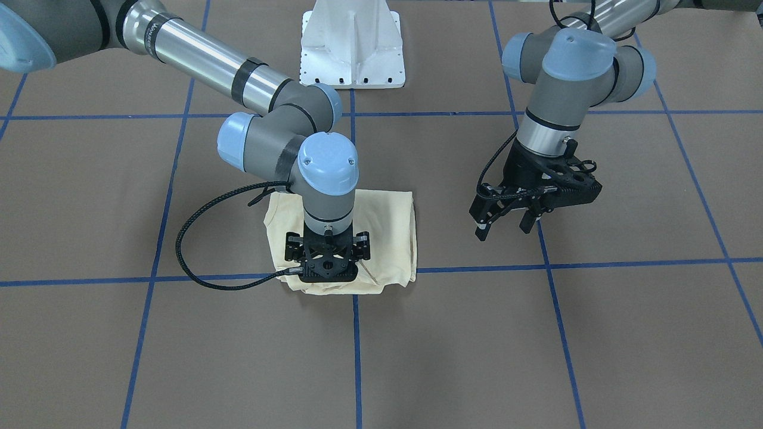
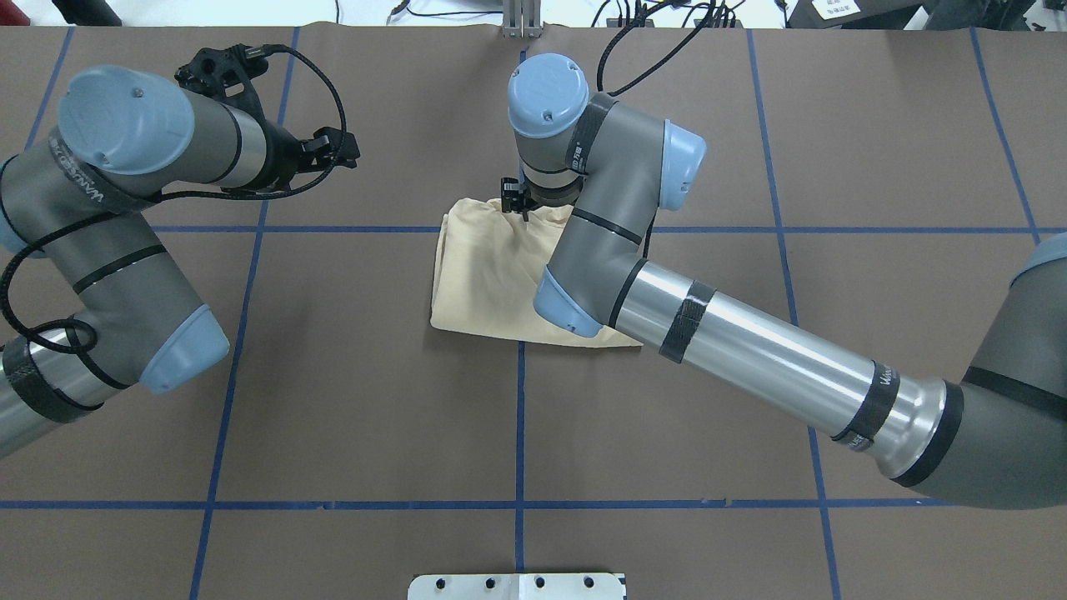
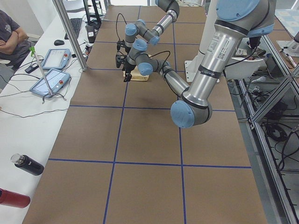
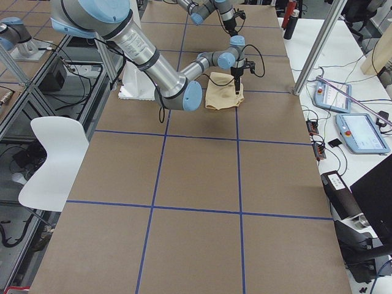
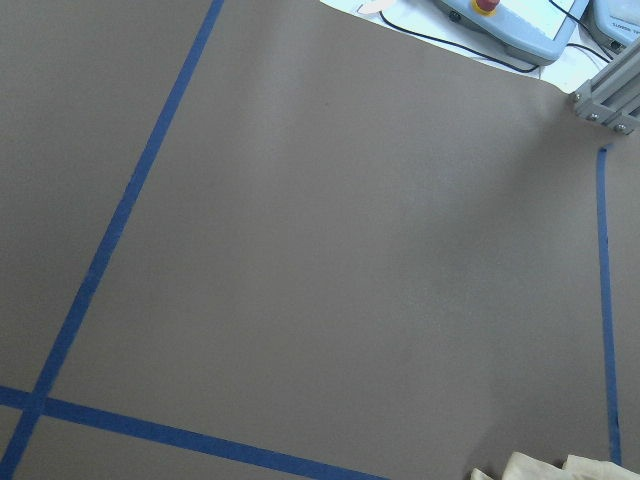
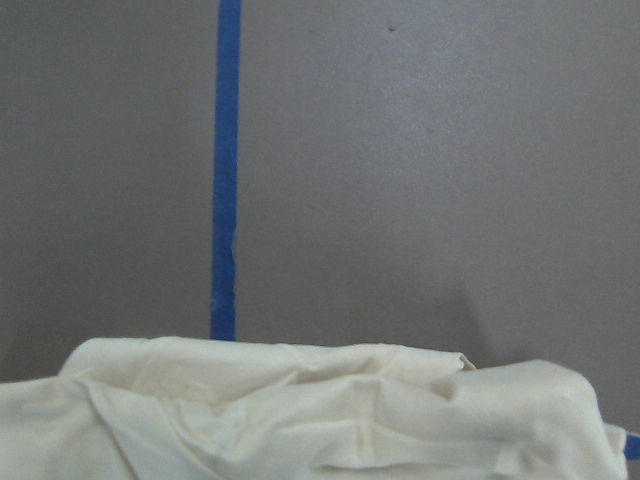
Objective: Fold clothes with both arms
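The T-shirt (image 1: 387, 232) is folded into a small cream rectangle pretty much dead centre on the bench (image 1: 536, 357), sitting right over a crossing of the blue tape (image 1: 356, 357) grid. No print showing, just plain fabric with a few rumpled creases along the edge on the operators' side.

The right gripper (image 2: 518, 208) points straight down onto that rumpled edge. Its jaws stand wide open, though from the front its own black mount hides the tips, from overhead the wrist covers most of it, and its wrist camera only shows bunched cloth. The right arm (image 2: 750, 342) also covers one corner of the shirt in the overhead view.

The left gripper (image 1: 503, 226) hangs above bare bench well off to the side, jaws spread wide with nothing in them.

The bench is brown and paper-covered, with the white pedestal base (image 1: 353, 53) at the robot's side. Alongside it is a white table with teach pendants (image 3: 49, 81), a black bottle (image 3: 27, 164), a red bottle (image 3: 13, 198) and a seated person (image 3: 9, 35) half cut off. A white chair (image 4: 52, 159) stands on the other side.
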Controlling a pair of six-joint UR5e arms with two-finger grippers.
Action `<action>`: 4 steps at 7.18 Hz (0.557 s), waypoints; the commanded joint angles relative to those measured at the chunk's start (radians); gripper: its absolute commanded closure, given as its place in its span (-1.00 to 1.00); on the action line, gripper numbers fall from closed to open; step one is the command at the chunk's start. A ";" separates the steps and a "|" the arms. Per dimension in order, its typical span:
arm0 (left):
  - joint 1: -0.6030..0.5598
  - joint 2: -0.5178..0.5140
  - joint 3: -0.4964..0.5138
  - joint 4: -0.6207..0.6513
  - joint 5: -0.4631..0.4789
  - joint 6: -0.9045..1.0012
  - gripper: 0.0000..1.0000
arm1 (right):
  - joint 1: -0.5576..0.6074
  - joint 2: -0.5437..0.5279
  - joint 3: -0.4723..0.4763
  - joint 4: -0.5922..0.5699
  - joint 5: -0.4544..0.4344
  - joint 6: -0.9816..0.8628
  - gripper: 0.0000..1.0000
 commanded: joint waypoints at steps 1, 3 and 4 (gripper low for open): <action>0.000 0.000 0.000 0.000 0.000 -0.001 -0.99 | 0.000 -0.010 -0.024 0.046 -0.004 -0.005 -1.00; 0.000 0.002 0.000 0.000 0.000 -0.001 -0.99 | 0.001 -0.005 -0.104 0.178 -0.027 -0.005 -1.00; 0.000 0.000 0.000 0.000 0.000 -0.001 -0.99 | 0.001 -0.004 -0.106 0.184 -0.061 -0.005 -1.00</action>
